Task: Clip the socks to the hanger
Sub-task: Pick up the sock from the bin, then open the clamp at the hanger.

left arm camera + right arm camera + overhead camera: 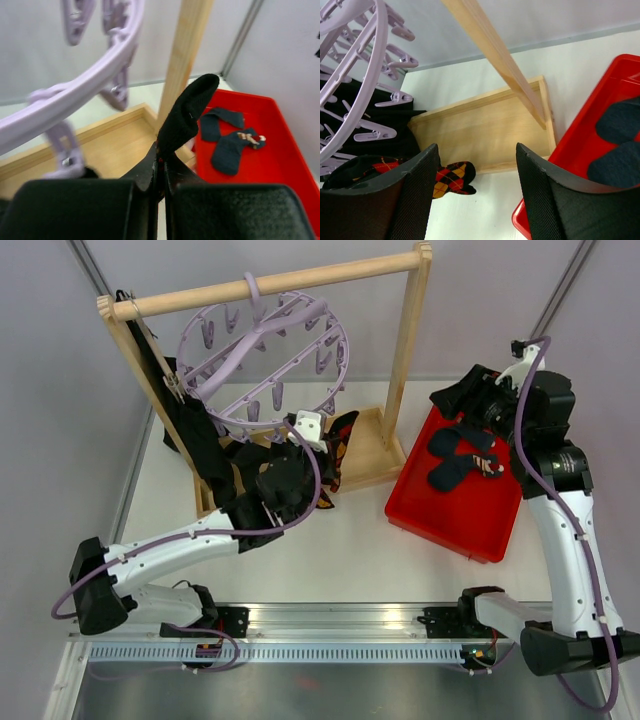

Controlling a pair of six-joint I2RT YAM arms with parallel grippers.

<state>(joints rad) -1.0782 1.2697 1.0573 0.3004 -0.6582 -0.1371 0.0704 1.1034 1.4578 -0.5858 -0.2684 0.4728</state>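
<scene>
White table, black sock pinched between left fingers, right fingers apart

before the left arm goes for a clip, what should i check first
1. Left claw shut on the black sock: ok.
2. Sock end free above the claw: ok, it stands up clear.
3. Sock lined up with a clip: not ok, the nearest one hangs off to its left.
4. Right claw open with nothing in it: ok.
5. Hanger hooked over the wooden rail: ok.
</scene>
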